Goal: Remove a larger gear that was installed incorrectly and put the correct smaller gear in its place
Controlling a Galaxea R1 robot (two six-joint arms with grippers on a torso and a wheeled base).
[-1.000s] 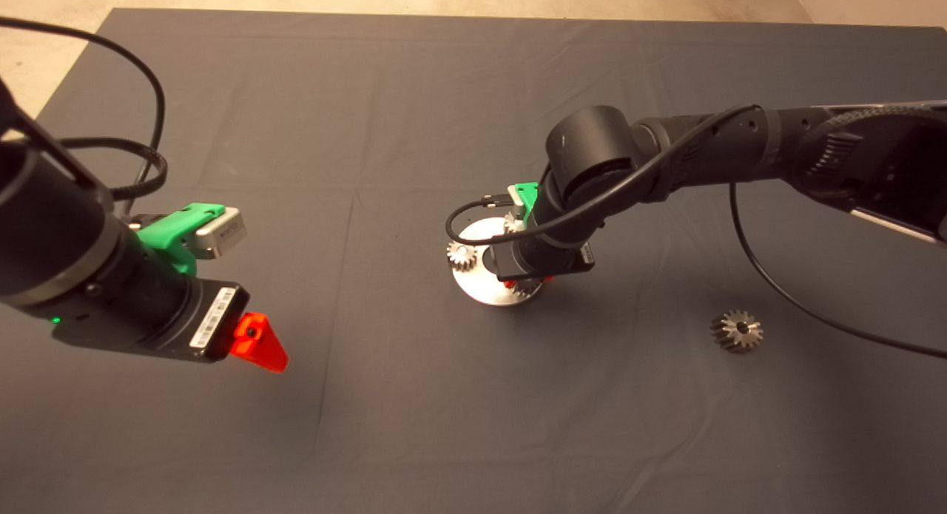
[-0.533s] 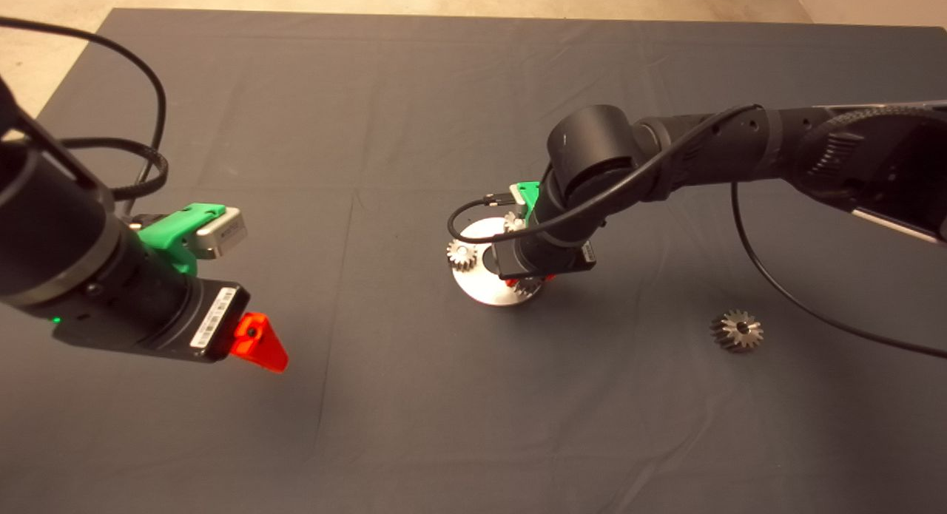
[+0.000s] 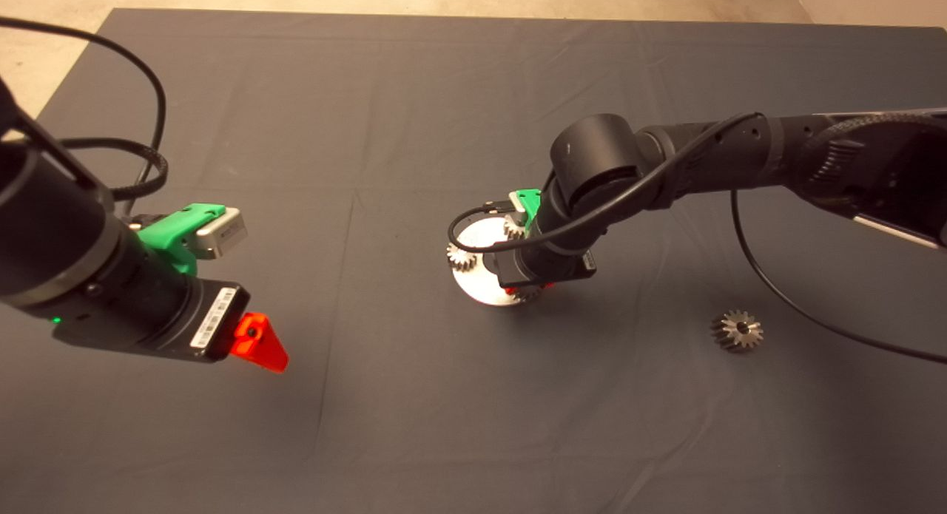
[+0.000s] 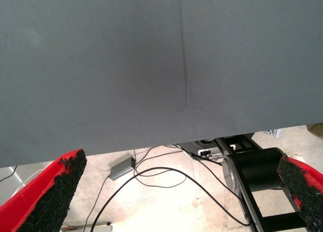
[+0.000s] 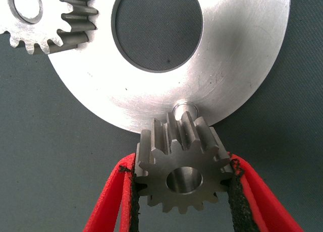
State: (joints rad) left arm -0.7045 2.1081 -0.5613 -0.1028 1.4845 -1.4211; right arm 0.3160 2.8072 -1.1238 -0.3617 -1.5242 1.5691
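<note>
Right now your right gripper [image 5: 182,191] clamps the smaller gear [image 5: 181,169] just short of the plate's [image 5: 237,75] peg [image 5: 184,109], bore offset; left gripper [image 4: 176,191] idles, fingers apart.

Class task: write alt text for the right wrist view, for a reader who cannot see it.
The right claw grips the smaller gear between its red fingers, holding it close to a short pin at the edge of a round metal plate. Another small gear sits on the plate's far edge, over the dark mat.
</note>
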